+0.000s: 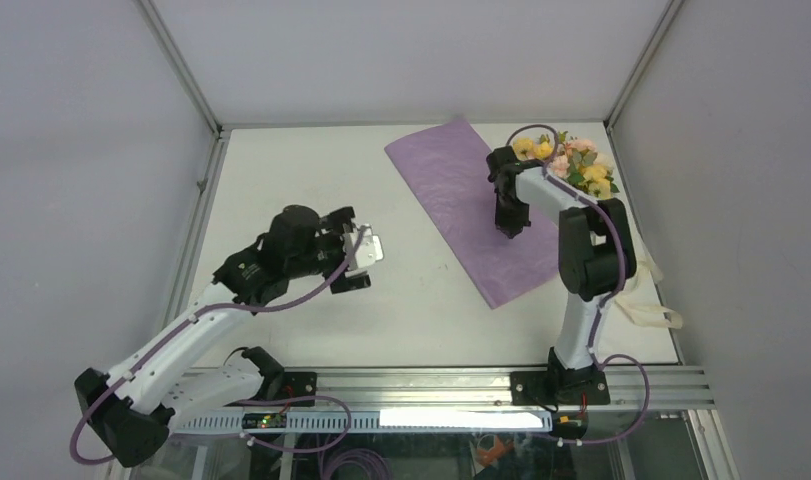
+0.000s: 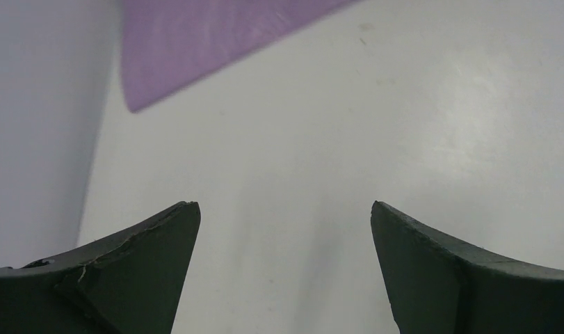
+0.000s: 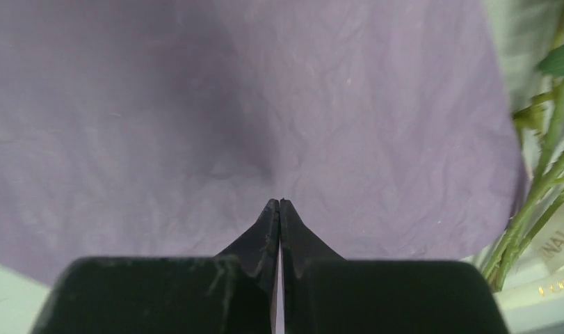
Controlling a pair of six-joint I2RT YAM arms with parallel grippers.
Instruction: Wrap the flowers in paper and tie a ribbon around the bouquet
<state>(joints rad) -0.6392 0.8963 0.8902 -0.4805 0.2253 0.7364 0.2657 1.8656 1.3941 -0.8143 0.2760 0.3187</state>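
Pointing closed at the paper (image 1: pixel 459 190), the right gripper (image 1: pixel 508 229) may drag and wrinkle it; the left gripper (image 1: pixel 366 252) hangs open.

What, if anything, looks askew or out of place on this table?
The purple paper lies diagonally, not square to the table. The ribbon lies bunched at the table's right edge, away from the paper.
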